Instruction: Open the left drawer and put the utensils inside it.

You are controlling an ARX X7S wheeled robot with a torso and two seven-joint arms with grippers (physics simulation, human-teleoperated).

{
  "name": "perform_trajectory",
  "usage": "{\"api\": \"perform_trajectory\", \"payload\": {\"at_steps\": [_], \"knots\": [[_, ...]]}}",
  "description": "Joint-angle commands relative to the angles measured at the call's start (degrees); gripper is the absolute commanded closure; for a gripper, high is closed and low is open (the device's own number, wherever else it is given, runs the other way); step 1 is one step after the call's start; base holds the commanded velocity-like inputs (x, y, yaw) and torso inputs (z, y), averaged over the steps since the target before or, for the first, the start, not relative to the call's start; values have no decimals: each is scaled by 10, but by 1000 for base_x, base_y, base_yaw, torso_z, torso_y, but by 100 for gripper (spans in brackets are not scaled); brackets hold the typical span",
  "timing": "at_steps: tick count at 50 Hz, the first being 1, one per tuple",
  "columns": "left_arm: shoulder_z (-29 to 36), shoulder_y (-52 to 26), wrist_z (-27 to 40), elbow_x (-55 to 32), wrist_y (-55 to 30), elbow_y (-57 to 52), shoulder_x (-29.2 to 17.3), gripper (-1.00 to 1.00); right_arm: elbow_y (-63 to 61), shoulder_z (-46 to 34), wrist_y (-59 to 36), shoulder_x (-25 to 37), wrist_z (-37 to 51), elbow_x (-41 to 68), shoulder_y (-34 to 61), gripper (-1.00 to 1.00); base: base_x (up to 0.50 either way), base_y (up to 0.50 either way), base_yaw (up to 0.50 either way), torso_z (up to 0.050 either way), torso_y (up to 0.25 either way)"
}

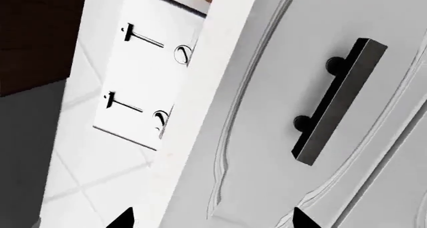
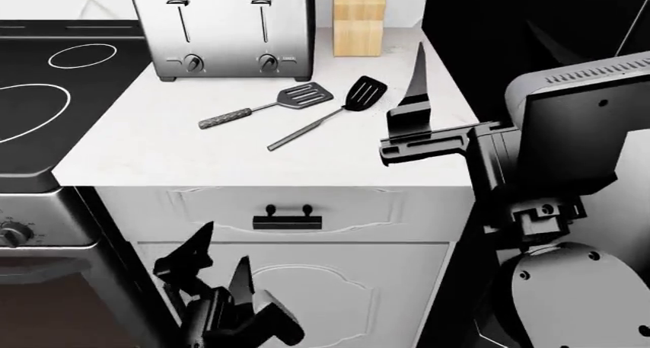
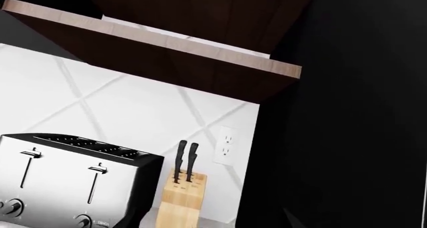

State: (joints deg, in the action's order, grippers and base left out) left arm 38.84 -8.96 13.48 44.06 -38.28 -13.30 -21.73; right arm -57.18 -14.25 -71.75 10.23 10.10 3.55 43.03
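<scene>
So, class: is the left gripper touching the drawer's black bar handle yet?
Apart. In the head view the left gripper sits open below the handle, with white cabinet front showing between them; the left wrist view shows the fingertips short of the bar.

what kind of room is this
A simulated kitchen, most likely: a toaster and knife block stand on a white counter beside a stovetop, with a drawer below.

Left drawer [image 2: 288, 208] closed; utensils [image 2: 304, 108] on counter [image 2: 152, 150].
</scene>
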Motion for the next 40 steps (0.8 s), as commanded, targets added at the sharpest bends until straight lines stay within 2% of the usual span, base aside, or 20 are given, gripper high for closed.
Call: {"api": "perform_trajectory", "payload": {"at_steps": [1, 16, 25, 30, 40], "knots": [[98, -54, -54, 123, -57, 77, 17, -100, -3, -2, -4, 4, 2, 4, 0, -100, 0, 0, 0, 0, 0], [134, -96, -92, 132, -43, 141, 36, -100, -13, 0, -14, 7, 3, 11, 6, -100, 0, 0, 0, 0, 0], [145, -117, -95, 127, -39, 189, 65, -100, -7, -1, 0, 9, 6, 15, -1, -100, 0, 0, 0, 0, 0], [147, -136, -65, 130, -42, 250, 101, -100, -11, 1, -2, 11, 6, 17, -2, -100, 0, 0, 0, 0, 0], [143, -161, -1, 125, -34, 339, 136, -100, -8, 0, 7, 12, 9, 22, -8, -100, 0, 0, 0, 0, 0]]}}
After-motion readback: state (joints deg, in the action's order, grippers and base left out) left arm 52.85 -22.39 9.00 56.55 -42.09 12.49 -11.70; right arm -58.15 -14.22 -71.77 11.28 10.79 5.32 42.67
